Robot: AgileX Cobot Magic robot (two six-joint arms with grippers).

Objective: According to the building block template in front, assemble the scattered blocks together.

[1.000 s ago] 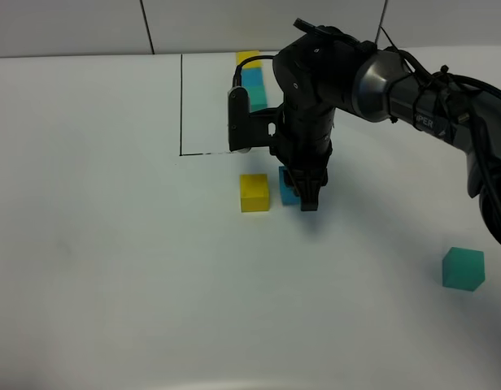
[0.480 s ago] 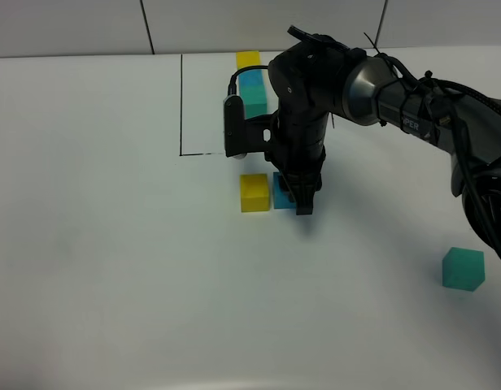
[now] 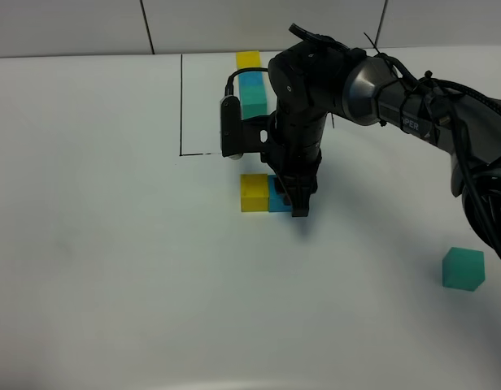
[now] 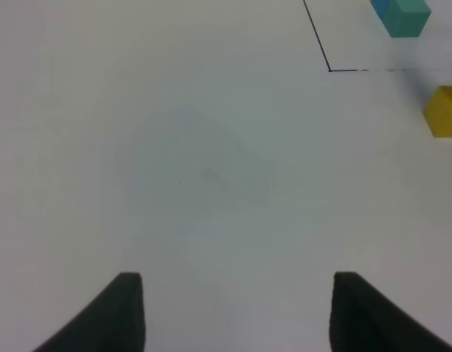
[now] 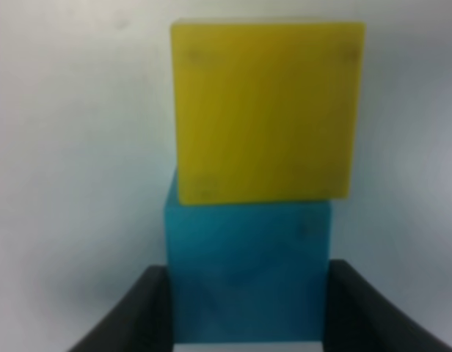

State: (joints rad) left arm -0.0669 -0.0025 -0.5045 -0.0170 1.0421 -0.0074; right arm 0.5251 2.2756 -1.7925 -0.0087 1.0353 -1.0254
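Two fingers of the right gripper (image 3: 298, 203) are gripping the blue cube (image 3: 276, 199), one on each opposite side, while the cube is sitting on the white table (image 3: 88, 244). The blue cube is pressing face to face against the yellow cube (image 3: 254, 192), with no gap showing between them. Both are lying just outside the near line of the black frame (image 3: 181, 106) drawn around the building block template (image 3: 252, 80), close to its teal-green end. The teal-green cube (image 3: 463, 269) is lying alone, well apart from the template, out on the right arm's side. The left gripper (image 4: 237, 308) is hanging over plain tabletop away from the template, jaws partly spread and gripping nothing.
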